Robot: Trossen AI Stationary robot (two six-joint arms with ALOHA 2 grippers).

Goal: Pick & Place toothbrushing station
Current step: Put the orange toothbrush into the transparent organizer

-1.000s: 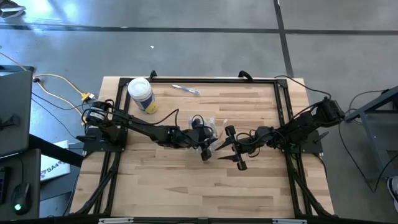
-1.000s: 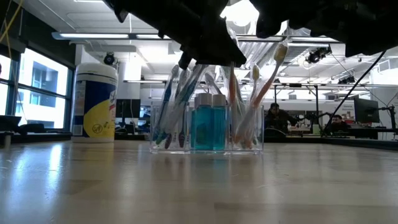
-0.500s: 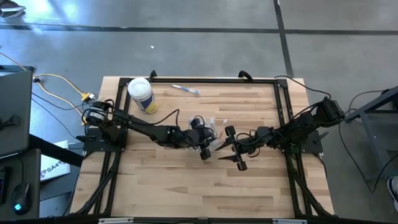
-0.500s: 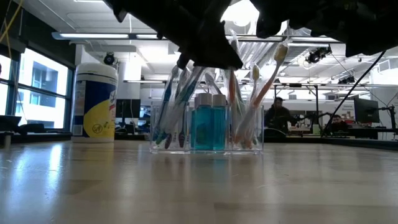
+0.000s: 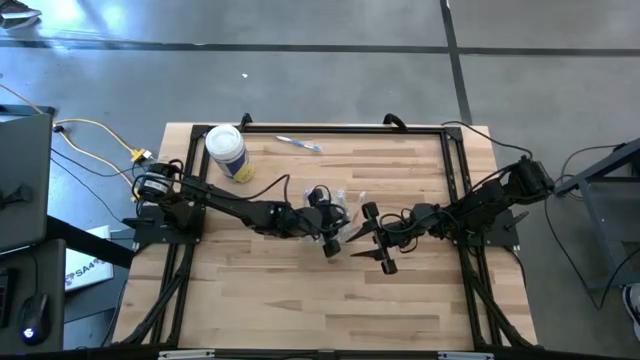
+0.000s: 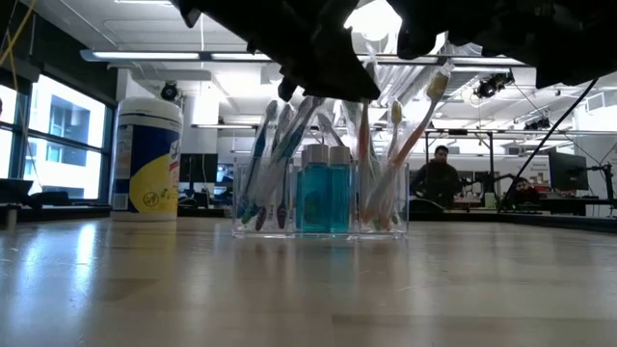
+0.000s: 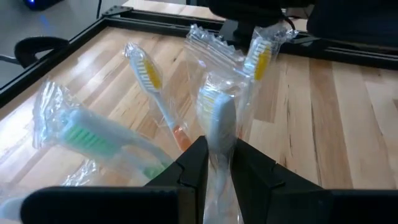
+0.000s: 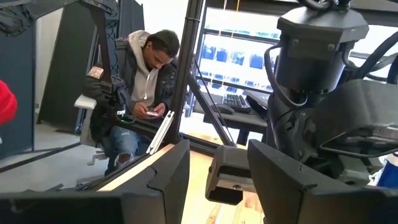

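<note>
The toothbrushing station [image 6: 323,198] is a clear holder standing on the table's middle, with blue bottles and several wrapped pastel toothbrushes sticking up out of it. It also shows in the high view [image 5: 338,200]. My left gripper [image 5: 330,238] reaches in over it from the left and is shut on a white-headed wrapped toothbrush [image 7: 217,115]. My right gripper [image 5: 377,240] is open and empty just right of the station, its fingers wide apart in the right wrist view [image 8: 217,152]. My left gripper pinches the wrapped toothbrush between its two fingers just below the white head [image 7: 217,149], clear wrapper included. The head sticks out past the fingertips. The brush's lower end is hidden by the fingers, and the low view shows the hold only as a dark shape.
A white-lidded canister with a yellow label [image 5: 226,152] stands at the far left corner. A loose toothbrush [image 5: 298,144] lies by the far edge. The table's near half is bare wood [image 5: 320,300]. A seated person [image 8: 140,93] shows beyond the table.
</note>
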